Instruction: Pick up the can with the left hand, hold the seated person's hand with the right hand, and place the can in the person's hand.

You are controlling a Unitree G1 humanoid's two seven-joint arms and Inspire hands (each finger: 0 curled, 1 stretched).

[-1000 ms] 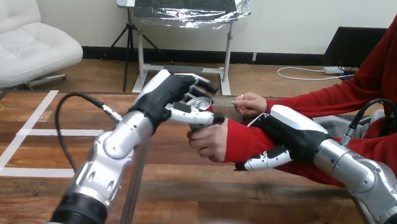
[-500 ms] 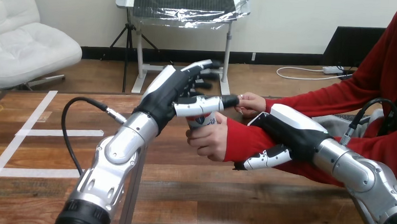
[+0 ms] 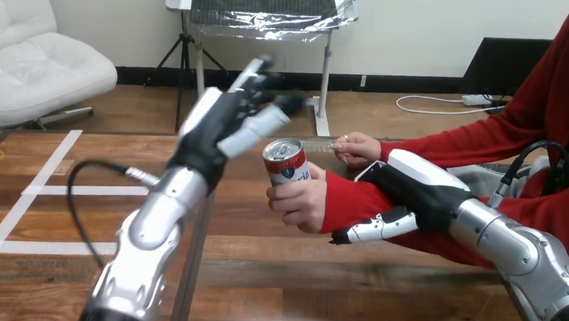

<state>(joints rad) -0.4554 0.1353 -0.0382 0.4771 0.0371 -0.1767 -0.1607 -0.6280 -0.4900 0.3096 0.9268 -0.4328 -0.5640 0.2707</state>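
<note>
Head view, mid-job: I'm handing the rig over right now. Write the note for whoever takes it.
Left hand: open, fingers straight, raised up and to the left of the red-and-white metal drink can, touching nothing.
Right hand: against the person's red-sleeved wrist; I cannot tell whether it grips.
Can: upright in the person's hand, whose fingers wrap its lower part, above the wooden table.
Done: the can is in the person's hand.
Left: probably only to draw both arms back, easing the right one gently off the wrist.
</note>
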